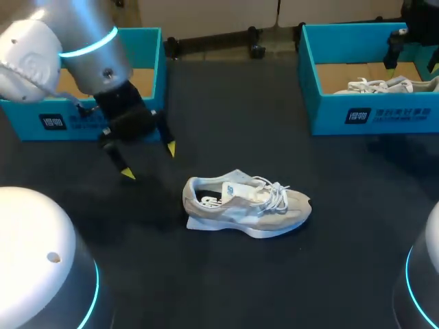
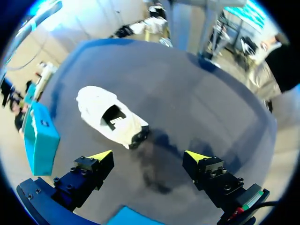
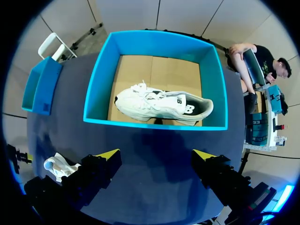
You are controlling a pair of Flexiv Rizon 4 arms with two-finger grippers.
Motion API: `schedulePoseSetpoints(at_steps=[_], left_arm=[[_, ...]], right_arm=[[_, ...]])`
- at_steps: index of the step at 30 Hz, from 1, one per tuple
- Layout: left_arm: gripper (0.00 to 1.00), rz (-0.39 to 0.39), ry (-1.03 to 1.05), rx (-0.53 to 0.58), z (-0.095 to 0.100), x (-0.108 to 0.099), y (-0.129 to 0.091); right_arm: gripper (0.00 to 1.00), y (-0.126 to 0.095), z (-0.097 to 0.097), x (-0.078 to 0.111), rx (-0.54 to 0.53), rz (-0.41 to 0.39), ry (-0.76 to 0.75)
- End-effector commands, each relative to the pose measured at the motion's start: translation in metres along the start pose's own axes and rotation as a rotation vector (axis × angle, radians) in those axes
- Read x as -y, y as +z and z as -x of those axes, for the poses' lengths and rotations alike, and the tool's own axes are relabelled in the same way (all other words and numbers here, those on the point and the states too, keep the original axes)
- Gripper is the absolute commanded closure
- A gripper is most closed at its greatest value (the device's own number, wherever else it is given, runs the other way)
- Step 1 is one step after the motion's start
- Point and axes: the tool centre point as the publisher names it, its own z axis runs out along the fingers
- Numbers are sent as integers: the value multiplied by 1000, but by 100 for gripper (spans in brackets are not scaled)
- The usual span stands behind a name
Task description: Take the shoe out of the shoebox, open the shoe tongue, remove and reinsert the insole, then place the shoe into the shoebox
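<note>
Sitting on the dark table point(image 1: 226, 274) are two blue boxes, a left box point(image 1: 20, 116) and a right box point(image 1: 329, 113) with a second shoe point(image 1: 384, 86) inside. One shoe point(image 1: 247, 205) lies in the middle of the table, out of both boxes. The left gripper point(image 1: 149, 161) hangs near its heel, fingers wide apart, holding nothing. The right gripper point(image 3: 154, 154) hangs above the right box, also wide apart and holding nothing

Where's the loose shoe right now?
Head view: the shoe sits upright on the table near its middle, just right of the open left gripper, not touching it.
</note>
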Motion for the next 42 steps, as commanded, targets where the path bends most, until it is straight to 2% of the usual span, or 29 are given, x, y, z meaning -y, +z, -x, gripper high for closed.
schedulePoseSetpoints(at_steps=[1, 4, 6, 7, 15, 22, 25, 26, 29, 34, 42], left_arm=[[0, -180, -169, 111, -1, -9, 5], [0, -233, -230, 138, -1, -8, 10], [0, -242, -252, 155, -3, -3, 14], [0, -275, -285, 166, -5, -1, 17], [0, -350, -430, 296, -7, 7, 34], [0, -391, -521, 363, -11, 10, 55], [0, -403, -543, 368, -12, 10, 60], [0, -435, -576, 372, -12, 9, 67], [0, -466, -610, 381, -13, 9, 73], [0, -489, -671, 383, -17, 9, 82], [0, -489, -671, 383, -17, 9, 82]], right_arm=[[0, 0, 0, 0, -1, 1, 1], [0, 0, 0, 0, -1, 1, 1], [0, 0, 0, 0, -1, 1, 1], [0, 0, 0, 0, -1, 1, 1], [0, 0, 0, 0, -1, 1, 1], [0, 0, 0, 0, -1, 1, 1], [0, 0, 0, 0, -1, 1, 1], [0, 0, 0, 0, -1, 1, 1], [0, 0, 0, 0, -1, 1, 1], [0, 0, 0, 0, -1, 1, 1], [0, 0, 0, 0, -1, 1, 1]])
